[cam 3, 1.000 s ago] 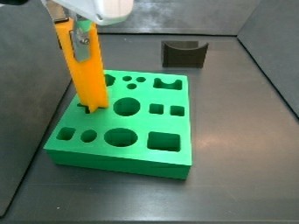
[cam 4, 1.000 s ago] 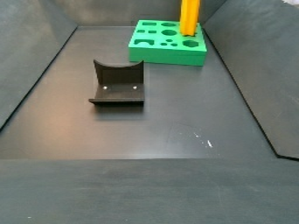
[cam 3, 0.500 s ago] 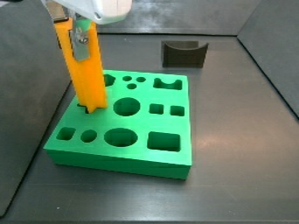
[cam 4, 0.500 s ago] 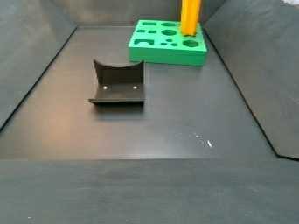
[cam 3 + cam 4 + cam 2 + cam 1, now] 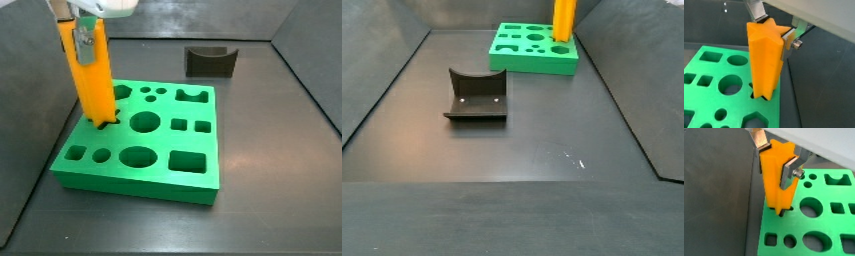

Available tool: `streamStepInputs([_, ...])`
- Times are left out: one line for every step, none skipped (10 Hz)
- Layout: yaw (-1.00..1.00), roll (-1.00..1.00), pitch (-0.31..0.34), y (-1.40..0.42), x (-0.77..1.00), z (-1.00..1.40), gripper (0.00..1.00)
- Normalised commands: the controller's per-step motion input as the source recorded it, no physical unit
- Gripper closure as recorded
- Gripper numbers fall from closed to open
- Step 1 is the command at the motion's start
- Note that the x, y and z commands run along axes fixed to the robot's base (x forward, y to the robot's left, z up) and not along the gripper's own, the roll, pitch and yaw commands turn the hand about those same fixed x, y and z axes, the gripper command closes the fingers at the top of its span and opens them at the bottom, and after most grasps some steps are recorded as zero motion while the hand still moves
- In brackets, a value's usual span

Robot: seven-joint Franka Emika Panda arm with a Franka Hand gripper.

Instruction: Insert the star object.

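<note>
Star object: the tall, slim orange plastic bar (image 5: 776, 180) with ridged, star-profile sides stands upright, clamped near its upper end between my flat silver finger plates (image 5: 789, 172). My gripper (image 5: 773, 31) is closed on it, jaws no wider than the bar, one plate pressed against each of two opposite sides, as both wrist views show. The bar's lower end sits at the mouth of a star-shaped hole (image 5: 759, 93) near the edge of the bright green plastic block (image 5: 144, 147), which carries round, square and other shaped holes. How deep the tip reaches I cannot tell. In a side view the bar (image 5: 90, 75) rises well above the block's top face. Beyond the block, well apart from it, a small dark grey block (image 5: 211, 61) with a curved notch rests on the dark floor (image 5: 543, 130).
</note>
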Motion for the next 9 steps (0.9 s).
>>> streamStepInputs([-0.22, -0.02, 0.073, -0.15, 0.31, -0.28, 1.00])
streamStepInputs([-0.05, 0.00, 0.067, 0.00, 0.29, -0.29, 1.00])
streamStepInputs([0.00, 0.03, 0.000, 0.10, 0.06, -0.21, 1.00])
streamStepInputs([0.00, 0.02, 0.000, 0.10, 0.00, -0.17, 1.00])
streamStepInputs([0.00, 0.00, 0.000, 0.11, 0.00, -0.28, 1.00])
streamStepInputs([0.20, 0.03, 0.000, 0.05, 0.00, -0.21, 1.00])
streamStepInputs([0.23, 0.06, 0.000, 0.00, 0.00, -0.28, 1.00])
streamStepInputs([0.16, 0.10, 0.000, -0.10, 0.06, -0.43, 1.00])
streamStepInputs([0.17, 0.06, 0.000, -0.08, 0.02, -0.42, 1.00])
